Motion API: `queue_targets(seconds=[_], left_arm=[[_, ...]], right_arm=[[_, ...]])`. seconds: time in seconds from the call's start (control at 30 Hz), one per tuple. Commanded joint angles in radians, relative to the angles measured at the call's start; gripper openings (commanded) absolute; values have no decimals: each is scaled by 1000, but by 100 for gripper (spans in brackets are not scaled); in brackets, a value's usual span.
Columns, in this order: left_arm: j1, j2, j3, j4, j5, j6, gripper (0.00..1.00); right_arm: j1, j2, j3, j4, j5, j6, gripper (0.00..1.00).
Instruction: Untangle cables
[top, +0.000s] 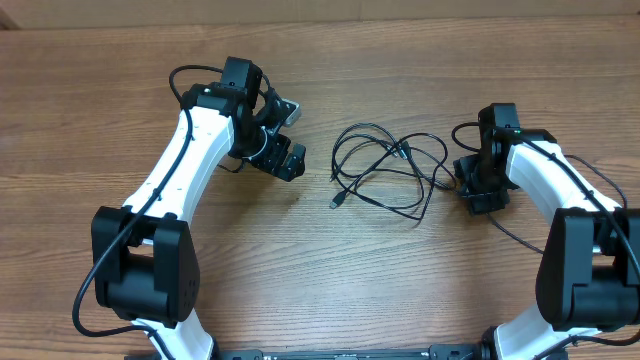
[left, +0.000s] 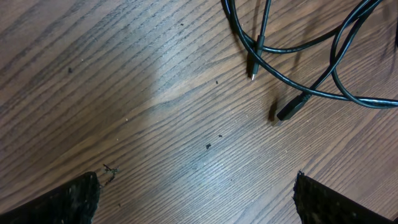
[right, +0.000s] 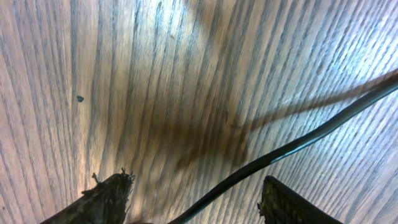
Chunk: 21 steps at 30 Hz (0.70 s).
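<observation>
The cables (top: 398, 150) lie in a loose tangle of overlapping black loops on the wooden tabletop (top: 330, 290), about midway between the near and far edges and somewhat toward the right edge. One free end with a small plug (top: 338, 201) points out of the tangle toward the near edge. The left pincer (top: 288, 140) hangs over bare wood just beside the tangle, on the side toward the left edge, and touches none of it. In the left wrist view this pincer (left: 199, 199) has its fingers (left: 68, 202) spread wide, with nothing but wood grain between them. The cables (left: 323, 93) cross the upper right of that view, where a thick black plug (left: 291, 109) and a thinner metal-tipped plug (left: 255, 70) lie near each other. The right pincer (top: 475, 192) sits low at the side of the tangle toward the right edge, close to the outermost loop. In the right wrist view its (right: 199, 202) fingers (right: 106, 202) stand apart. A single cable (right: 292, 146) runs up from between them toward the upper right, casting a shadow on the wood. The fingers are not closed on that cable, and whether it touches either one cannot be told.
</observation>
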<state>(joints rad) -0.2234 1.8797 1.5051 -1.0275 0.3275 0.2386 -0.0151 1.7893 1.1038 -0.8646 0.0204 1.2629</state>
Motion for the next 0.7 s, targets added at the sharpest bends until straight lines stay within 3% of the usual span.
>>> queue_targets(seconds=[0.0,0.57,0.67], left_arm=[[-13,12,1,1,-3,-3,100],[-13,12,1,1,-3,-3,99],[-13,12,1,1,-3,-3,100]], right_arm=[[1,-3,-5,0,40,13,66],[10,35,-60,50,22,24,64],[10,35,-64,48,23,24,52]])
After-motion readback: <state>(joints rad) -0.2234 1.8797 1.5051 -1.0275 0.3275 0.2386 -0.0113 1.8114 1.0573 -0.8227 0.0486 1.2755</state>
